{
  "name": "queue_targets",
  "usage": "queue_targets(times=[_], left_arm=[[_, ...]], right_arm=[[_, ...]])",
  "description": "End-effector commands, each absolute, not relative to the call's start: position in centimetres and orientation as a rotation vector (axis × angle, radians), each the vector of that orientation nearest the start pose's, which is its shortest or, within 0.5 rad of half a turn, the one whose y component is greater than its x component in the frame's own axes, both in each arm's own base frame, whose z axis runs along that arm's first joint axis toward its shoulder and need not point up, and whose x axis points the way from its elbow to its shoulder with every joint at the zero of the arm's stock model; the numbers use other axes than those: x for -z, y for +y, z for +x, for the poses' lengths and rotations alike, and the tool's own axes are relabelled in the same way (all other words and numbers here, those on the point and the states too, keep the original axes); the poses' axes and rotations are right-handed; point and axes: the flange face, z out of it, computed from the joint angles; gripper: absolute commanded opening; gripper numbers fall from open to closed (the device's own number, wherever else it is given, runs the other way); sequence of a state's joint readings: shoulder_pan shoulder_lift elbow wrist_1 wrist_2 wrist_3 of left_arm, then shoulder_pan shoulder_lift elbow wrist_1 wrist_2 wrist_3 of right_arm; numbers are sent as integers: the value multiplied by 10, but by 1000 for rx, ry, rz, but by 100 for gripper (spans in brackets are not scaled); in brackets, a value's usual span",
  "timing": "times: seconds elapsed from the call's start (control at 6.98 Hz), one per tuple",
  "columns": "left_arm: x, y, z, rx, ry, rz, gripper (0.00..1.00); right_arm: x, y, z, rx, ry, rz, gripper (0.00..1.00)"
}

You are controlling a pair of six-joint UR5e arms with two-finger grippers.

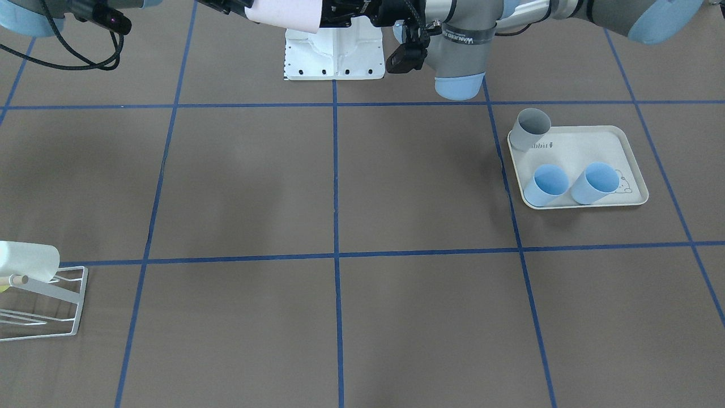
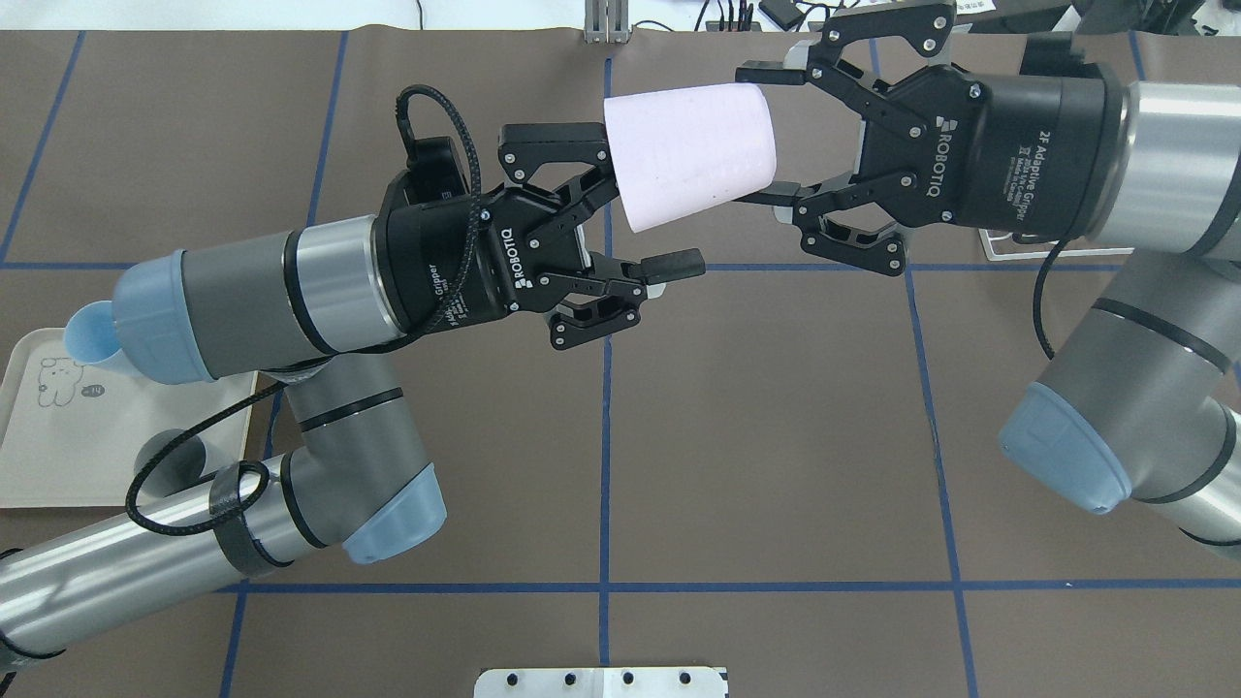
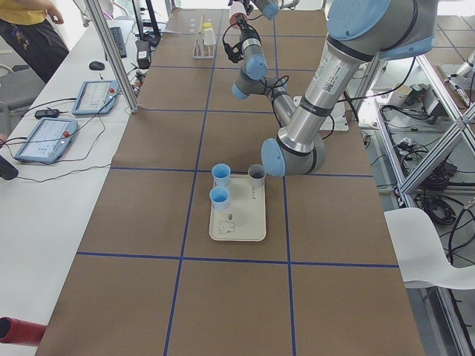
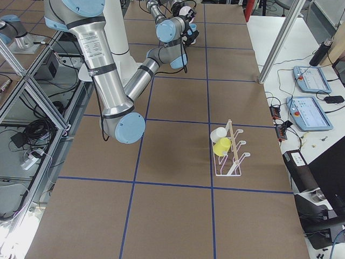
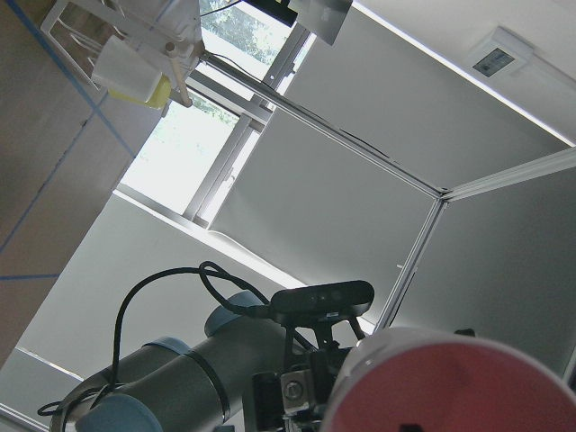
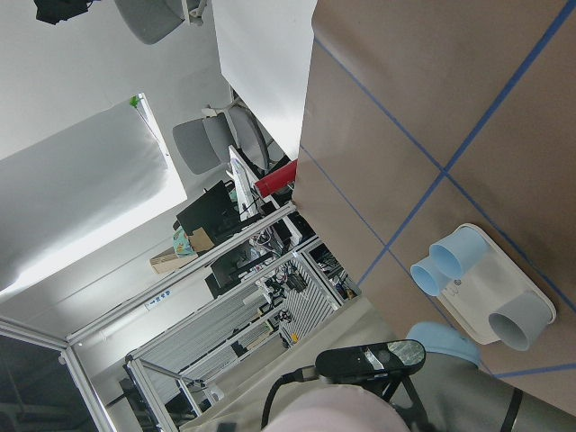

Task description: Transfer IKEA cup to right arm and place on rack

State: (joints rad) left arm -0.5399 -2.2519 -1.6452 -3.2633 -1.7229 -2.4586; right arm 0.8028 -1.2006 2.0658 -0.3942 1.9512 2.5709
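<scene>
The pale pink cup (image 2: 693, 155) hangs in the air between the two arms, lying sideways. My right gripper (image 2: 771, 136) is closing on its narrow end, with one finger above and one below. My left gripper (image 2: 640, 228) is open at the cup's wide end, its upper finger by the cup's rim and its lower finger below the cup. The cup also shows at the top edge of the front view (image 1: 286, 14). The white wire rack (image 1: 45, 300) stands far off on the robot's right and carries a white cup (image 4: 218, 134) and a yellow cup (image 4: 222, 147).
A cream rabbit-print tray (image 1: 572, 148) on the robot's left holds two blue cups (image 1: 546, 184) and a grey cup (image 1: 531, 129). The robot's white base plate (image 1: 334, 54) is at the table's near edge. Blue tape lines cross the brown table.
</scene>
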Motion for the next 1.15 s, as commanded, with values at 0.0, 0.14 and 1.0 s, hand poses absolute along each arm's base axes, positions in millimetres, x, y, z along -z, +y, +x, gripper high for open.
queue_targets(times=[0.0, 0.14, 1.0], left_arm=[[-85, -379, 402, 446, 2435, -492, 68], [-86, -380, 402, 447, 2434, -488, 68], [-104, -383, 400, 458, 2415, -474, 69]], right_arm=[[-129, -384, -236, -742, -2043, -445, 0], [-129, -381, -232, -738, -2046, -444, 0], [-166, -373, -210, -721, -2061, -411, 0]])
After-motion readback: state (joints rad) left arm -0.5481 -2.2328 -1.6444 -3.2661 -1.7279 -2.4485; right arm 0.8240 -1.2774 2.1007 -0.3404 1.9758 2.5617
